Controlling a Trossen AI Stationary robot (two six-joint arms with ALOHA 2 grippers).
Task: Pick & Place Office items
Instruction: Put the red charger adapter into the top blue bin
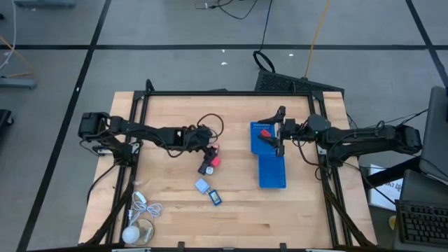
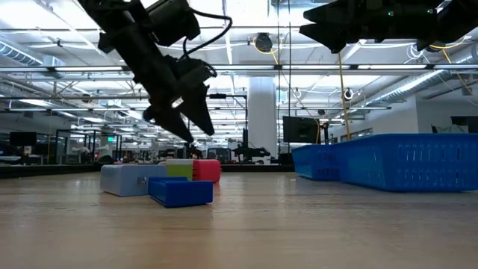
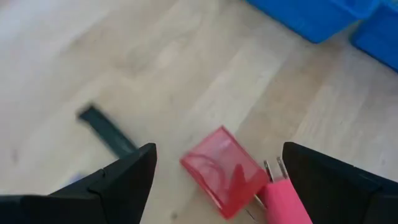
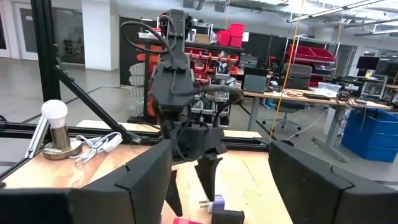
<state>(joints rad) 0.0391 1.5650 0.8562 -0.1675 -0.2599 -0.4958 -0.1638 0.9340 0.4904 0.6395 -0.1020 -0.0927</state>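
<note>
Bare wood takes up most of the table (image 1: 168, 227): the whole front strip lies free except at the front left corner, where a coiled white cable (image 1: 143, 208) and a round white object (image 1: 131, 234) sit near the edge. A black frame runs along the back and side edges. Two blue trays (image 1: 269, 155) lie end to end right of centre, well apart from the loose pieces, with an open lane of wood between them.

The left tool (image 1: 208, 148) hangs just above the table near its middle, fingers (image 3: 118, 180) spread wide and released, gripping nothing. In the left wrist view a red block (image 3: 222, 171) lies on the wood between the fingers, touching neither, with a pink piece (image 3: 283, 199) showing two metal prongs just beside it and a thin black piece (image 3: 109, 132) lying a little farther off. From above, the red and black items (image 1: 208, 164) cluster right under this tool. Nearer the front edge lie a pale grey-blue block (image 1: 202, 185) and a blue block (image 1: 215, 198), close together.

The right tool (image 1: 278, 133) hovers over the back blue tray, jaws apart and empty. A red item rests inside that tray, just beside the tool.
</note>
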